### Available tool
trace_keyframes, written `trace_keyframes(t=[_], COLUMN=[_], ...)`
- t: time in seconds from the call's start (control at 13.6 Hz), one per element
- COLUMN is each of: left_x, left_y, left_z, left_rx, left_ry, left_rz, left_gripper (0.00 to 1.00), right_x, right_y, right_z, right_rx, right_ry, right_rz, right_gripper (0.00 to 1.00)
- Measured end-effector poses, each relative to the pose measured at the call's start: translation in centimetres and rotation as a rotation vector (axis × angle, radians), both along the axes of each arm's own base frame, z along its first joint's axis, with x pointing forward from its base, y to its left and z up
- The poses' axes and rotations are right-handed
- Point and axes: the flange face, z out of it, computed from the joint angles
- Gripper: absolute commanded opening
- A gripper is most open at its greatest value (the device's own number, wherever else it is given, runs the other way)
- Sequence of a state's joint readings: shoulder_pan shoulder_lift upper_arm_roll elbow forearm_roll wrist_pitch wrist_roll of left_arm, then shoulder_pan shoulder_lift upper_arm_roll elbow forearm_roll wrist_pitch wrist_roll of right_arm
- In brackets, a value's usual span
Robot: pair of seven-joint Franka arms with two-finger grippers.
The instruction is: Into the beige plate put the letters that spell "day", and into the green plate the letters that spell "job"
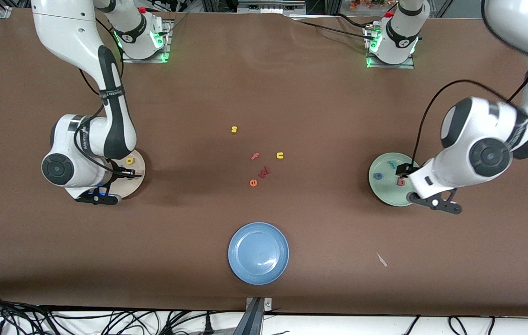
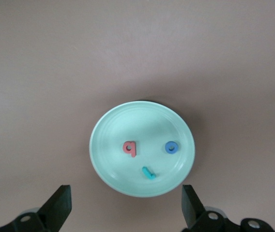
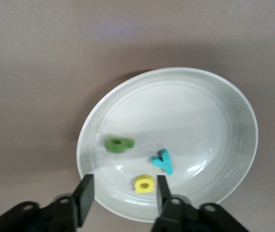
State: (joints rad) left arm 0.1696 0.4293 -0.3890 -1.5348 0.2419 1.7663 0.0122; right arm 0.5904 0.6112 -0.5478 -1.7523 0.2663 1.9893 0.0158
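Blue plate (image 1: pixel 258 252) sits nearest the front camera, mid-bench, nothing in it. A small pale scrap (image 1: pixel 381 259) lies on the brown bench (image 1: pixel 264 93) beside it, toward the left arm's end.

Farther back, mid-bench, loose letters: orange e (image 1: pixel 253 183), dark red letter (image 1: pixel 264 172), pink f (image 1: pixel 255 156), yellow u (image 1: pixel 280 155), and farthest, yellow s (image 1: pixel 234 129).

Green plate (image 2: pixel 142 148) at the left arm's end holds all three "job" letters: salmon-red b (image 2: pixel 130 148), blue o (image 2: pixel 172 147), teal j (image 2: pixel 148 172), lying flat and apart from one another. Left gripper (image 2: pixel 124 208) hangs over the plate's edge, fingers (image 2: pixel 60 205) spread wide, holding nothing.

Beige plate (image 3: pixel 169 140) at the right arm's end holds all three "day" letters: green d (image 3: pixel 119 143), teal y (image 3: pixel 163 161), yellow a (image 3: pixel 144 184), close together but apart. Right gripper (image 3: pixel 123 193) hangs low over this plate, fingers (image 3: pixel 85 195) partly apart on either side of the yellow a, with gaps showing, not clamped on it. In the front view the right arm's wrist covers most of the plate and only the yellow letter shows.
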Motion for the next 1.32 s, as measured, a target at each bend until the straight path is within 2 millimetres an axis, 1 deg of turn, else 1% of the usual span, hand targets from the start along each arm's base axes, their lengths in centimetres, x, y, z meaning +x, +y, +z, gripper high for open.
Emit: trace_keyframes(t=[0.07,0.15,0.22,0.29,0.44,0.51,0.59,0.66,0.81,0.88,0.95,1.03,1.17,1.25,1.32], left_x=[0.0,-0.1,-0.1,0.0,0.0,-0.1,-0.3,-0.3,-0.2,-0.1,-0.2,-0.4,-1.0,-1.6,-2.2], left_y=[-0.5,-0.6,-0.5,-0.2,0.8,1.0,1.3,1.8,3.2,3.5,3.5,3.1,1.7,1.2,1.0], left_z=[3.2,5.8,7.9,9.7,13.2,14.4,15.1,15.3,15.1,15.0,15.0,15.1,15.2,15.2,15.1], left_rx=[0.002,0.004,0.005,0.004,-0.009,-0.033,-0.066,-0.090,-0.099,-0.092,-0.081,-0.062,-0.026,-0.022,-0.034], left_ry=[-0.011,-0.015,-0.022,-0.035,-0.075,-0.084,-0.086,-0.083,-0.079,-0.080,-0.082,-0.086,-0.088,-0.080,-0.072], left_rz=[-0.001,0.001,0.008,0.017,0.040,0.052,0.067,0.083,0.117,0.157,0.210,0.260,0.297,0.298,0.305], left_gripper=[1.00,1.00,1.00,1.00,1.00,1.00,1.00,1.00,1.00,1.00,1.00,1.00,1.00,1.00,1.00], right_x=[0.0,0.0,0.2,0.4,0.8,0.8,0.6,0.4,0.1,-0.1,-0.4,-0.8,-1.6,-2.2,-2.6], right_y=[0.5,1.0,1.5,2.1,3.5,4.3,5.2,6.0,7.4,8.2,8.9,9.4,10.0,10.1,9.7], right_z=[0.4,1.0,1.7,2.8,5.6,6.9,8.1,8.9,10.8,11.8,13.1,14.4,17.0,18.3,19.9], right_rx=[0.003,0.006,0.010,0.016,0.028,0.029,0.031,0.029,0.006,-0.006,-0.010,-0.015,-0.026,-0.015,0.011], right_ry=[0.008,0.018,0.029,0.038,0.055,0.072,0.089,0.104,0.105,0.096,0.084,0.074,0.055,0.043,0.028], right_rz=[0.000,0.000,0.002,0.007,0.004,-0.005,-0.004,-0.002,0.016,0.025,0.037,0.058,0.082,0.075,0.070], right_gripper=[1.00,1.00,1.00,1.00,1.00,1.00,1.00,1.00,1.00,1.00,1.00,1.00,1.00,1.00,1.00])
